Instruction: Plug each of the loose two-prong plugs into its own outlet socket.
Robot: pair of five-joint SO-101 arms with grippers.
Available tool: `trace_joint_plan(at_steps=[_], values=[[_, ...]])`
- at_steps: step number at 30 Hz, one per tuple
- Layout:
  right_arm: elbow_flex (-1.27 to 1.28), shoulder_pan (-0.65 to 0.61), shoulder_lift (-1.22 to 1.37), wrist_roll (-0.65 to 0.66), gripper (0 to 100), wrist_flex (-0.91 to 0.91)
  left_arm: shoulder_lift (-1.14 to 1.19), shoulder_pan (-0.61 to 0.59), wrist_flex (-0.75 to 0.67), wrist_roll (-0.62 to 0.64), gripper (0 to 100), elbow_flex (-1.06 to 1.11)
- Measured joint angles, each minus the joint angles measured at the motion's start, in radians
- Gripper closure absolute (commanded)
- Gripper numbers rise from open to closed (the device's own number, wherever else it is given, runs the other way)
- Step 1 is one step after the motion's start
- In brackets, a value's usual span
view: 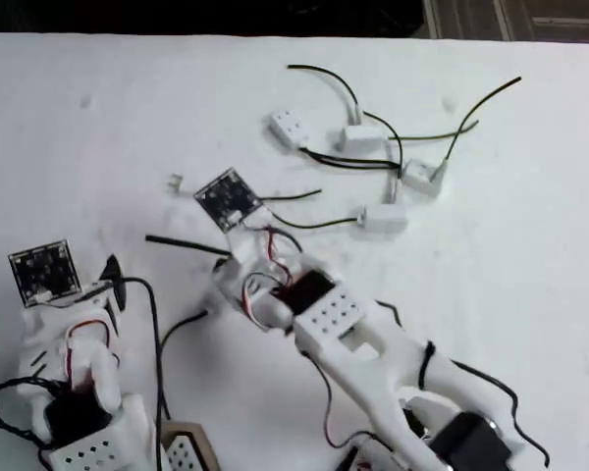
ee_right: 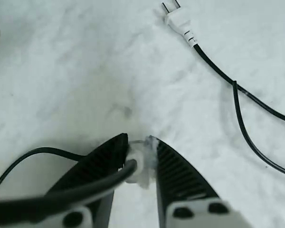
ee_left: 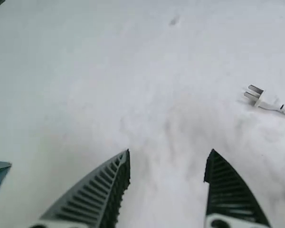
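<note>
— Which step is in hand?

— Carrying a plug toward a socket, I'd judge. The white two-prong plug (ee_right: 138, 164) sits between the fingers of the right gripper (ee_right: 139, 141), low over the table (view: 510, 294). Its black cord (ee_right: 33, 153) trails away from it.

— How far open is that gripper?

— Barely. The fingers are clamped on the plug's body, and only the plug keeps them apart.

— What does the next move call for?

— In the high view the outlet socket (view: 289, 128) with bare holes lies at about 1 o'clock from the right arm's wrist, well apart. The prongs would have to face those holes squarely before pushing in. I cannot tell which way they point now.

— Anything else waiting?

— A second plug (view: 175, 183) lies loose at about 10 o'clock from that wrist, untouched. Other white blocks (view: 383, 218) with cords lie near 2 o'clock.

— And the other arm?

— The left gripper (ee_left: 168, 153), at about 8 o'clock on the table, is spread wide over bare tabletop and holds nothing.
</note>
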Motion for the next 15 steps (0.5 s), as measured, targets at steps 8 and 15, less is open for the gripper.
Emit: trace_joint_plan(at_steps=[8,15], values=[[0.0,0.041,0.129,0.0,98.1,-0.087,-0.002,0.0,-0.012,-0.003,74,0.009],[0.006,0.04,0.15,0.0,98.1,-0.094,-0.002,0.0,-0.012,-0.003,74,0.02]])
